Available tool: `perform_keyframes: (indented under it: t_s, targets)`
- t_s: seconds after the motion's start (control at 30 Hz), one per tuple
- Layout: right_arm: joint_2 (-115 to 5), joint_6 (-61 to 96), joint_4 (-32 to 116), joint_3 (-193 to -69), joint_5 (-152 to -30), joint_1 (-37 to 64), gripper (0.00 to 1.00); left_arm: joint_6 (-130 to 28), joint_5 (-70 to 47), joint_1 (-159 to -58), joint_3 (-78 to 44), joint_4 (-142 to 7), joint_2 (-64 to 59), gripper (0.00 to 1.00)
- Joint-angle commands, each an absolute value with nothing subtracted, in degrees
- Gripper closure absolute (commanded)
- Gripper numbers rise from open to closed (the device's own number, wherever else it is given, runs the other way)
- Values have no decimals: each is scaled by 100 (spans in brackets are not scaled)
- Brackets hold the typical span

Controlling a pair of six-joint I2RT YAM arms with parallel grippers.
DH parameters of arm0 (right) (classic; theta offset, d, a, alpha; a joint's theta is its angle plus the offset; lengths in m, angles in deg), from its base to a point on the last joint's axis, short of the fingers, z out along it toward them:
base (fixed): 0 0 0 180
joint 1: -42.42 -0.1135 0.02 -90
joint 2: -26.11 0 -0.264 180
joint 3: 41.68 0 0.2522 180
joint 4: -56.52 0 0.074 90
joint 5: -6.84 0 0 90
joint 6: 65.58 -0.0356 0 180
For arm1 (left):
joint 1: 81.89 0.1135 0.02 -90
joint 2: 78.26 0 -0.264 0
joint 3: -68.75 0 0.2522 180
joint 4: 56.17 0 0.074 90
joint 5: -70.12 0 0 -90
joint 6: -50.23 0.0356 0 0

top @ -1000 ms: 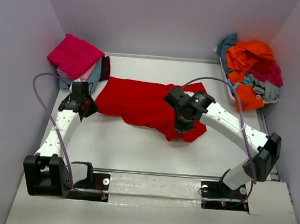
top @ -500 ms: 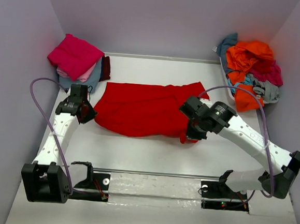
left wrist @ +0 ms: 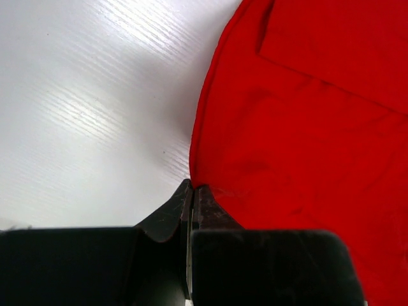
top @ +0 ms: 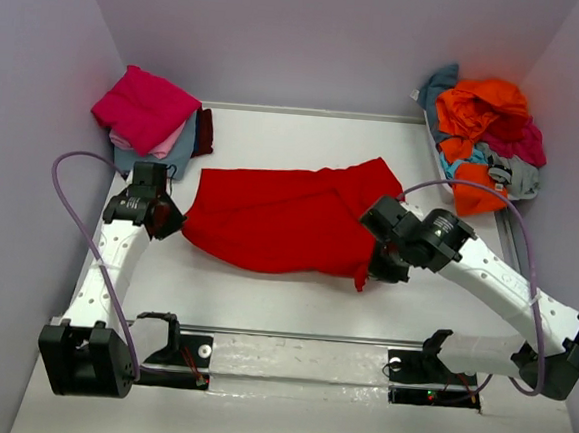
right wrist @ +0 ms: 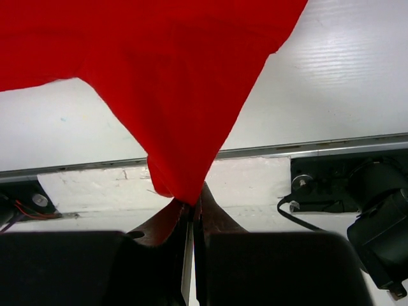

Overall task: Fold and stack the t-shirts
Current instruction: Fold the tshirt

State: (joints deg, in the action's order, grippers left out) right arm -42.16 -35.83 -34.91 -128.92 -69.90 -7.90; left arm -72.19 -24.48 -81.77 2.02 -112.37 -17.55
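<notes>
A bright red t-shirt (top: 284,216) is stretched across the middle of the table between both arms. My left gripper (top: 174,222) is shut on its left corner; the left wrist view shows red cloth (left wrist: 306,127) pinched at the jaw tips (left wrist: 192,189). My right gripper (top: 374,266) is shut on the shirt's lower right corner, lifted off the table, with red cloth (right wrist: 172,95) hanging from the tips (right wrist: 191,205). Folded shirts are stacked (top: 149,113) at the back left, magenta on top. A heap of loose shirts (top: 485,127), orange, teal, grey and magenta, fills the back right.
The loose shirts sit in a white bin (top: 443,173) against the right wall. Purple walls close in on three sides. A metal rail (top: 290,335) with the arm bases (top: 174,348) runs along the near edge. Purple cables (top: 75,200) loop off both arms.
The right gripper has carried its corner of the red shirt rightward and toward the near edge, spreading the bunched cloth out. The left gripper kept its hold and shifted slightly toward the near edge.
</notes>
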Motion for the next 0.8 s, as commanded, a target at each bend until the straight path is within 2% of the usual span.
perform_keyframes:
  t_s: [0.0,0.37,0.77]
  targets:
    - [-4569,-3588,-3802,-13331,-6936,-829,93,-7325,-2436,-8145,24,-11028,-1499,94]
    - [-5255,-3544,-3257,-14289,-5822,-829,93,-7264,-2559,-8093,-829,-10772,-567,94]
    - [-5475,-3254,-2923,-14158,-5573,-127,93,-7167,-2454,-7925,-1023,-10527,136,94]
